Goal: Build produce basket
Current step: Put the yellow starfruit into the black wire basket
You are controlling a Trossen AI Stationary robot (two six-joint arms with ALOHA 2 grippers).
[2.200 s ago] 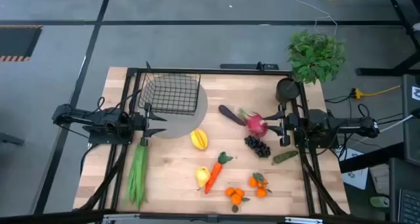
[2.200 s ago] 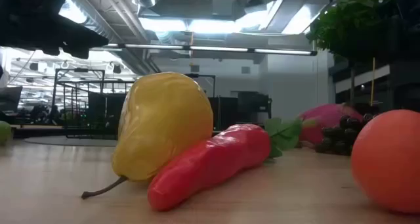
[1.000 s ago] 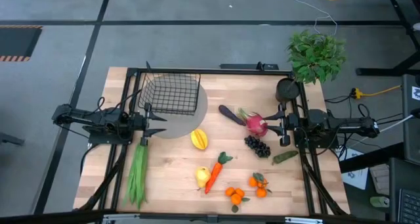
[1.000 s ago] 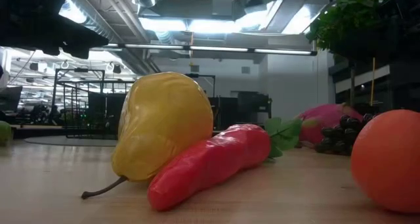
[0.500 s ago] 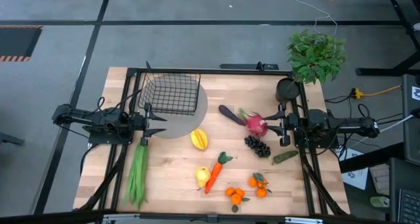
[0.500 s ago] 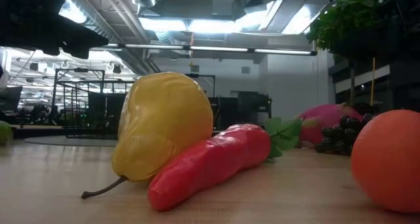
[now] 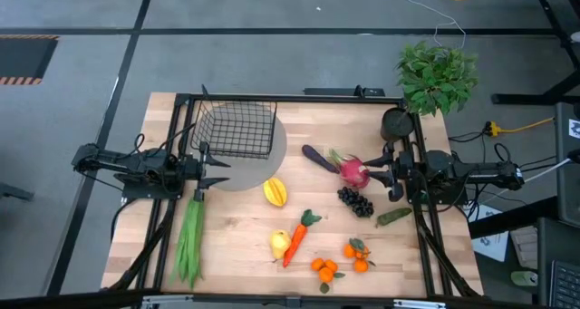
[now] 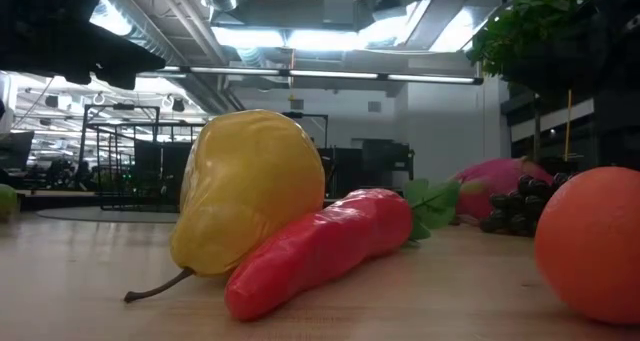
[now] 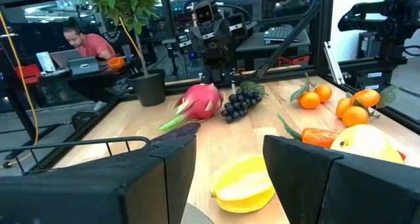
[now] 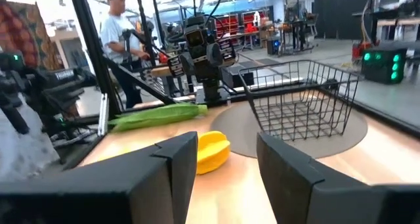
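The basket (image 7: 236,130) stands empty on a grey round mat (image 7: 265,162) at the table's (image 7: 236,236) far left part. The produce lies loose on the wood: star fruit (image 7: 275,192) just beside the mat, eggplant (image 7: 317,157), dragon fruit (image 7: 353,171) and grapes (image 7: 355,201) toward the right, pear (image 7: 279,245) touching the carrot (image 7: 299,236), oranges (image 7: 340,259) near the front, green beans (image 7: 188,238) at left. The left gripper (image 7: 210,173) hovers beside the basket, fingers spread and holding nothing. The right gripper (image 7: 379,171) waits by the dragon fruit, likewise spread and empty.
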